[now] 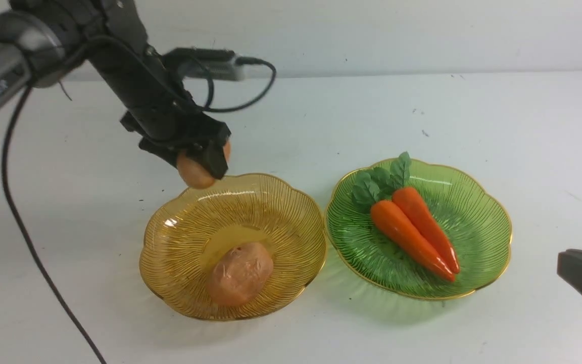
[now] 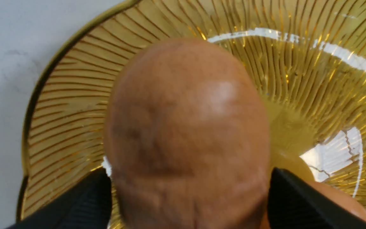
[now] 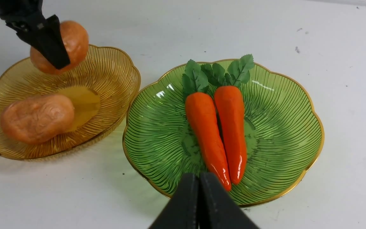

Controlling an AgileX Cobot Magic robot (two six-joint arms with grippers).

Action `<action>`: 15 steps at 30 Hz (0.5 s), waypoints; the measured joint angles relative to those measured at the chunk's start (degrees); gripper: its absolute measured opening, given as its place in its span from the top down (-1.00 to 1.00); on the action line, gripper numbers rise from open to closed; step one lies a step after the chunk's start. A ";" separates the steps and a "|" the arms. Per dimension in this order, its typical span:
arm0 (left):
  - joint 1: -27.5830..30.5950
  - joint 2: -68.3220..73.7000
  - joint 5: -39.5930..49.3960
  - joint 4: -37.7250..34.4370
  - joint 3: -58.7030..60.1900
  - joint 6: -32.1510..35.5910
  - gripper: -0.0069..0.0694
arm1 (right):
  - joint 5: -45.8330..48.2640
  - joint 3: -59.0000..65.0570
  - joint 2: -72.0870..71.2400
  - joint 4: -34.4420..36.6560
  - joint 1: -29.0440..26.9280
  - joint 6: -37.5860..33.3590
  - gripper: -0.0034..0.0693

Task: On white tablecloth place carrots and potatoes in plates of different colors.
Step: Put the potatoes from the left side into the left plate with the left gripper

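Tablecloth (image 1: 422, 101) spreads white under everything, with two scalloped plates near each other on it. In the green plate (image 1: 483, 222), on the right, both carrots (image 1: 415, 230) lie touching, leaves toward the far side. In the amber plate (image 1: 291, 212) one potato (image 1: 240, 273) rests near the front. The left gripper (image 1: 196, 164) hangs over that plate's far rim, jaws opening around the second potato (image 1: 192, 177). The right gripper (image 3: 199, 179), low at the near right, has its fingers pressed together.

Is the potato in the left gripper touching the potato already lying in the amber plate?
Apart. The right wrist view shows bare translucent ribbed amber plate between the raised lumpy tan potato and the lying lumpy tan potato.
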 joint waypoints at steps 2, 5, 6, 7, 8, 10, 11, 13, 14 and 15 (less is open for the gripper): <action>-0.04 0.15 -0.12 1.09 0.00 -1.06 -0.90 | 0.00 0.00 0.00 0.00 0.00 0.00 0.95; -0.04 -0.42 -0.12 2.16 0.00 -2.78 -0.97 | 0.00 0.00 0.00 0.00 0.00 0.00 0.95; -0.04 -0.70 -0.12 2.43 0.00 -3.27 -0.97 | 0.00 0.00 0.00 0.00 0.00 0.00 0.95; -0.04 -1.19 -0.17 2.71 0.00 -3.83 -0.97 | 0.00 0.00 0.00 0.00 0.00 0.00 0.95; -0.04 -2.14 -0.17 2.92 0.00 -4.51 -0.96 | 0.00 0.00 0.00 0.00 0.00 0.00 0.95; -0.04 -4.73 -0.10 3.08 0.06 -5.58 -0.83 | 0.01 0.00 0.00 0.00 0.00 0.00 0.95; -0.04 -6.69 -0.10 3.08 0.06 -5.85 -0.69 | 0.21 0.00 0.00 0.00 0.00 0.00 0.95; -0.04 -10.71 -0.10 3.08 0.06 -6.26 -0.34 | 0.91 0.00 0.00 0.00 0.00 0.00 0.95; -0.04 -12.54 -0.10 3.08 0.06 -6.34 -0.17 | 2.20 -0.38 -0.06 -0.07 0.00 0.00 0.95; -0.04 -14.74 0.04 3.08 0.06 -6.50 0.07 | 3.31 -0.96 -0.18 -0.29 0.00 0.00 0.95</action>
